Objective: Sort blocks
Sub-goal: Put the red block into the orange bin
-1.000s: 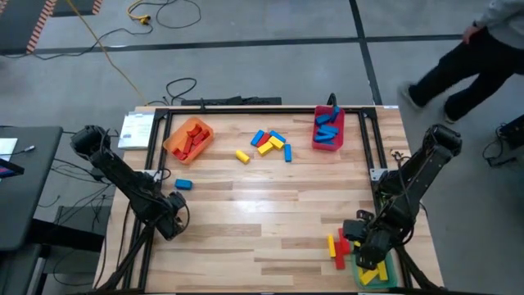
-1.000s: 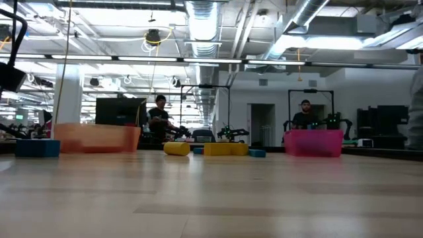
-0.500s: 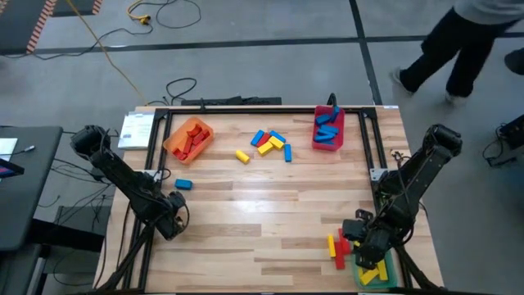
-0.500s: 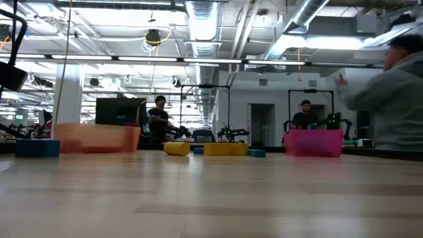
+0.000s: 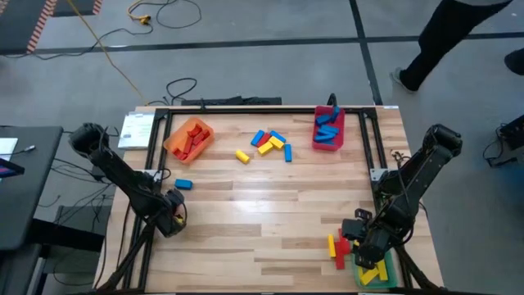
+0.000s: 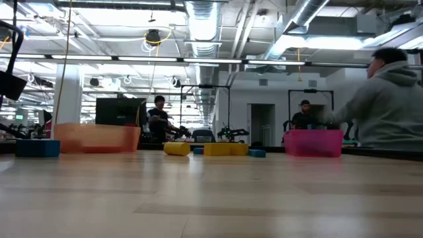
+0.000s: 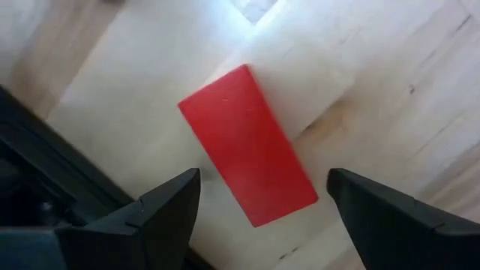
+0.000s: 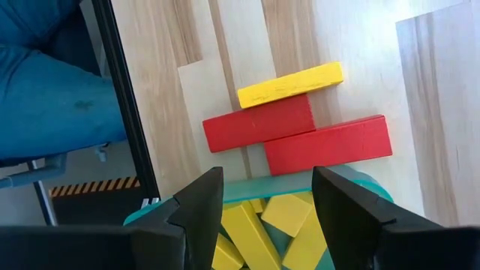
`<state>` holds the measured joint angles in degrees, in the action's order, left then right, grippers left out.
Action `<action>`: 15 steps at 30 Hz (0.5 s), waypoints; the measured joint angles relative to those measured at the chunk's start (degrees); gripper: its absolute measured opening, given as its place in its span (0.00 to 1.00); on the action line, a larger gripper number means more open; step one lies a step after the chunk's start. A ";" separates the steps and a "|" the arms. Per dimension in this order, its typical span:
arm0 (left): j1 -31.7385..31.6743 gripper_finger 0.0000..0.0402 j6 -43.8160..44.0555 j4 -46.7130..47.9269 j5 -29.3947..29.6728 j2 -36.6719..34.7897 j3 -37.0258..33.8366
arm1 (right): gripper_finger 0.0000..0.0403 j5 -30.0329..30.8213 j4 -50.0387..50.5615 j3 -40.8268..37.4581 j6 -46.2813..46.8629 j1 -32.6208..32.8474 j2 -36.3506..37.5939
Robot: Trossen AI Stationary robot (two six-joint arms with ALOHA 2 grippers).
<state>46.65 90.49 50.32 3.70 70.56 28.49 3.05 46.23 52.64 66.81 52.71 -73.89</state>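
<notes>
Left gripper [image 7: 259, 202]: fingers spread wide, holding nothing. A red block [image 7: 247, 144] lies flat on the table [image 5: 270, 205] between and just beyond the two fingertips, set diagonally, touching neither finger. In the high view this gripper [image 5: 173, 215] sits low near the table's left edge, with a single blue block [image 5: 183, 184] lying close by.

Right gripper [image 8: 266, 199]: fingers apart, nothing between them. It hangs over the green bin [image 8: 281, 187], which contains several yellow blocks [image 8: 262, 225]. Just past the bin's rim two red blocks [image 8: 300, 135] lie side by side, touching, and one yellow block [image 8: 290, 84] rests against the farther red one. In the high view this gripper [image 5: 368, 250] stands at the table's front right corner.

Remaining blocks: a mixed cluster of blue, yellow and red blocks [image 5: 270, 142] lies loose toward the far middle of the table, with one yellow block [image 5: 242, 156] slightly apart from it. The orange bin [image 5: 188, 138] at far left holds red blocks; the red bin [image 5: 327, 131] at far right holds blue blocks.

A person [image 6: 390, 106] in a grey hooded top stands beyond the table on the right
</notes>
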 joint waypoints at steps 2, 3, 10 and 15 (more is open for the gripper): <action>-0.04 0.74 -0.01 -1.14 0.00 -0.45 -1.20 | 0.54 0.00 0.01 0.00 0.00 0.00 0.00; -0.04 0.74 0.14 -1.30 0.04 -0.82 -1.51 | 0.54 0.00 0.03 0.00 -0.02 0.00 0.00; -0.12 0.62 -0.29 -1.97 2.16 -3.52 -1.72 | 0.54 0.04 -0.01 0.00 -0.97 -0.77 0.00; -0.37 0.49 -1.31 -2.12 3.53 -4.01 -1.72 | 0.54 0.07 -0.02 0.00 -2.29 -1.83 0.00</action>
<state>46.28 89.18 48.21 7.23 66.54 26.76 3.11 46.21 52.64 64.52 50.88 -73.89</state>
